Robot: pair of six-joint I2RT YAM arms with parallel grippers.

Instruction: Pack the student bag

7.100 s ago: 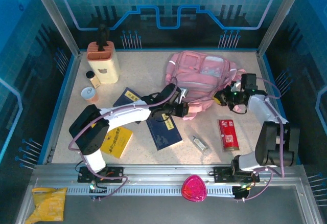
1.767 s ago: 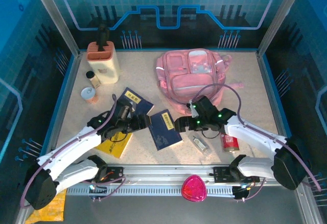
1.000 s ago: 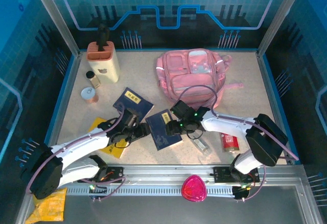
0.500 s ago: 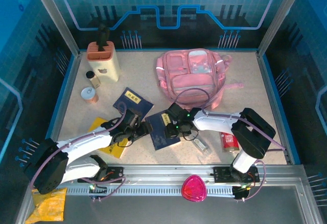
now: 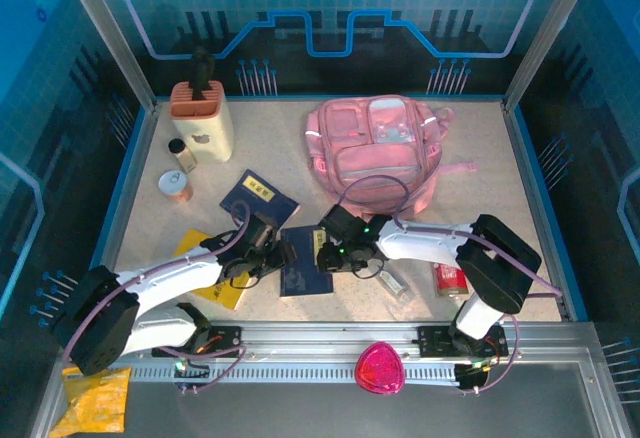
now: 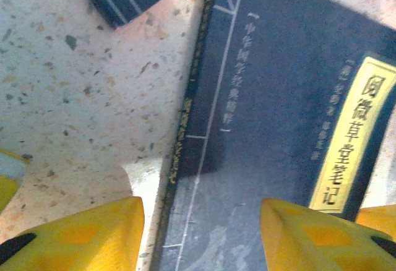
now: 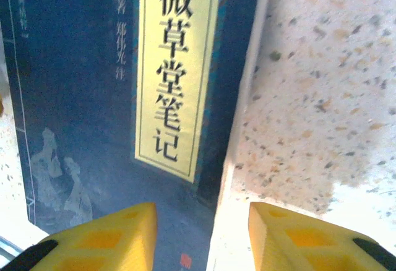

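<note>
The student bag [image 5: 375, 153], a pink backpack, lies shut at the back right of the table. A dark blue book [image 5: 305, 260] with a yellow title label lies flat in front of it. My left gripper [image 5: 284, 255] is at the book's left edge and my right gripper [image 5: 322, 254] at its right edge. In the left wrist view my left gripper [image 6: 201, 234] stands open astride the spine of the book [image 6: 272, 129]. In the right wrist view my right gripper [image 7: 204, 234] stands open across the other edge of the book [image 7: 80, 98], one finger over the cover and one over the table.
A second dark blue book [image 5: 258, 196] and a yellow book [image 5: 215, 276] lie to the left. A small bottle [image 5: 392, 280] and a red pack [image 5: 450, 278] lie to the right. A beige holder [image 5: 202, 118], a little bottle [image 5: 182, 153] and a can [image 5: 177, 186] stand at the back left.
The dark blue book has turned squarer and slid a little left and nearer. My right gripper moved left with it; my left gripper moved to the book's left edge.
</note>
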